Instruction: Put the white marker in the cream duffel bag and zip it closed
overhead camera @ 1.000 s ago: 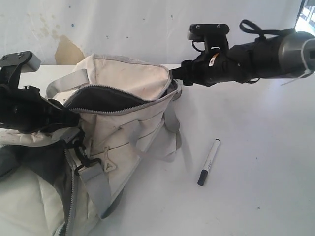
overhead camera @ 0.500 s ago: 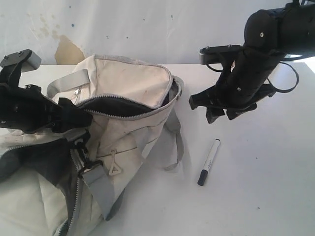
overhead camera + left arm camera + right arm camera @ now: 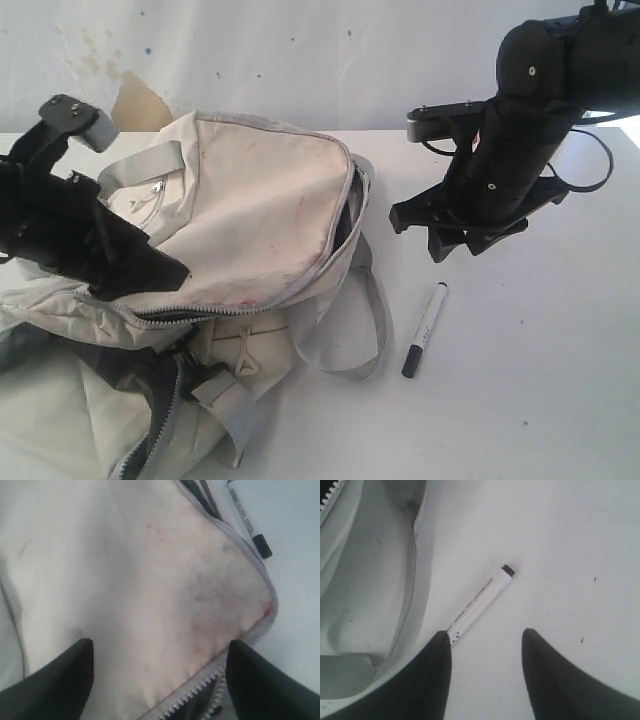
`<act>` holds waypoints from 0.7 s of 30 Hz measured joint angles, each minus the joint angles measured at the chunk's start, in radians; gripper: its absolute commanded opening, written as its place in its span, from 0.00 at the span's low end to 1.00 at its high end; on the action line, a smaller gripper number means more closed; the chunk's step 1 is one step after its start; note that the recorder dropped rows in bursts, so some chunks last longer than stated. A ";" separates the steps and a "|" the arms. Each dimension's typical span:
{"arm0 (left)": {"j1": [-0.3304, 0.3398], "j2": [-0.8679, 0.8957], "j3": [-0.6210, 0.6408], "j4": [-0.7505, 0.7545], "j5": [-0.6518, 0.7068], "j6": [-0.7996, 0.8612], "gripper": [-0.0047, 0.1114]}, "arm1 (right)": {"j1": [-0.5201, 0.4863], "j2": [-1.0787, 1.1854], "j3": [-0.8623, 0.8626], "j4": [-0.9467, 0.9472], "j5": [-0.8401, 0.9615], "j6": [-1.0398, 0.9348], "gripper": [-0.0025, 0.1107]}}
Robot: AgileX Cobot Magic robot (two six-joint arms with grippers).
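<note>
The cream duffel bag (image 3: 250, 210) lies slumped on the left of the white table, its top panel sagging over the mouth. The grey zipper (image 3: 240, 308) is unzipped, with a dark slit under the panel's edge. My left gripper (image 3: 165, 272) is at that edge, open, with cream fabric and zipper teeth (image 3: 200, 695) between its fingers (image 3: 60, 685), gripping nothing. The white marker (image 3: 424, 330) lies flat to the right of the bag, black cap toward the front. My right gripper (image 3: 456, 250) points down just behind it, open and empty. The marker (image 3: 480, 602) lies beyond the right gripper's fingertips (image 3: 440, 645).
A grey webbing strap (image 3: 372, 340) loops out from the bag close to the marker's left. The marker (image 3: 247, 522) also shows past the bag's corner in the left wrist view. A stained white wall (image 3: 135, 100) stands behind the table (image 3: 540, 400).
My left gripper opened and let go of the bag's rim, and the panel dropped over the mouth. My right gripper left the bag's far end, swung down over the marker and narrowed slightly.
</note>
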 measured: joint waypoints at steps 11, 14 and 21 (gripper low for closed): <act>-0.290 0.000 0.050 0.186 -0.234 0.208 0.66 | 0.000 0.000 0.000 -0.006 0.000 -0.001 0.39; -0.294 0.015 0.086 0.190 -0.327 0.208 0.66 | 0.000 0.000 0.000 -0.006 0.000 -0.002 0.39; -0.294 0.051 0.093 0.109 -0.370 0.208 0.66 | 0.000 0.000 0.000 -0.006 0.000 -0.004 0.39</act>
